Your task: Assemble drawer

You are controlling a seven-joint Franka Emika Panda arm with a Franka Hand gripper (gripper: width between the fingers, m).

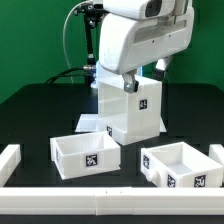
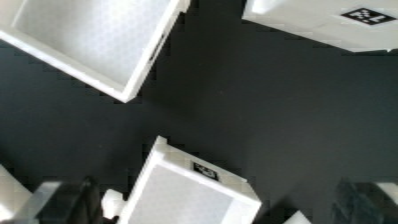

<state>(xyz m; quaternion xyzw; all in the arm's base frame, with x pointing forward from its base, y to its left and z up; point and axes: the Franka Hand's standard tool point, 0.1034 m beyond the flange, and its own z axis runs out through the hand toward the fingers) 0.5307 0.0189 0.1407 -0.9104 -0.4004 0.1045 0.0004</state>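
Observation:
The tall white drawer case [image 1: 130,108] stands upright at the middle of the black table. My gripper [image 1: 131,84] hangs beside it. In the wrist view the right-hand drawer box lies between my dark fingers [image 2: 64,202], with dark gaps on both sides, so the gripper [image 2: 217,206] is open and holds nothing. One white open drawer box [image 1: 85,155] with a marker tag sits in front of the case, toward the exterior view's left; it also shows in the wrist view [image 2: 86,40]. A second drawer box [image 1: 186,166] sits toward the exterior view's right and shows in the wrist view too [image 2: 338,20].
A low white rail [image 1: 100,201] runs along the table's front edge. A short white rail [image 1: 9,160] stands at the exterior view's left, and another rail end [image 1: 216,152] at the right. Black cables [image 1: 66,50] hang behind the arm.

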